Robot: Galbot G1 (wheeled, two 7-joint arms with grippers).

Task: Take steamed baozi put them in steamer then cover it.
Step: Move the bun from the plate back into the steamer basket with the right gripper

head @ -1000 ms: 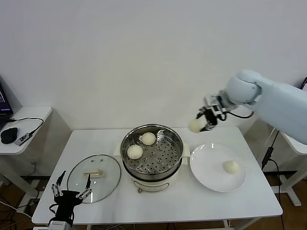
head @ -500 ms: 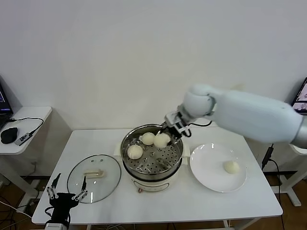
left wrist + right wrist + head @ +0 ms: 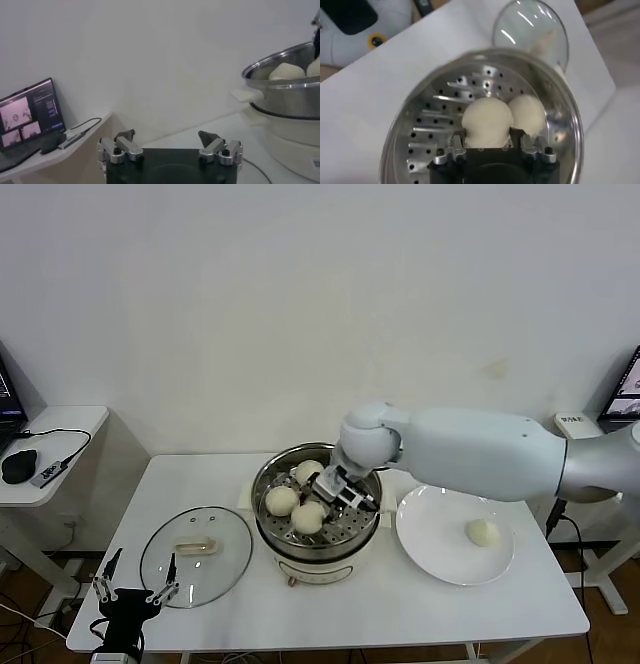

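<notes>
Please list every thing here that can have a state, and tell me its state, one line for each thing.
steamer: uncovered, three buns inside its rim.
cover: off, flat on the table left of the steamer.
held bun: in the right gripper, low over the tray.
last bun: waiting on the white plate.
left gripper: open, empty, parked at the table's front left.

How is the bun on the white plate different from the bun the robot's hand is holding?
The bun on the plate lies alone on the white plate, untouched; the held bun sits between the closed jaws of the right gripper. The held bun is inside the steamer beside two other buns; the plate bun is outside, still waiting. Both are round, smooth and cream-white.
</notes>
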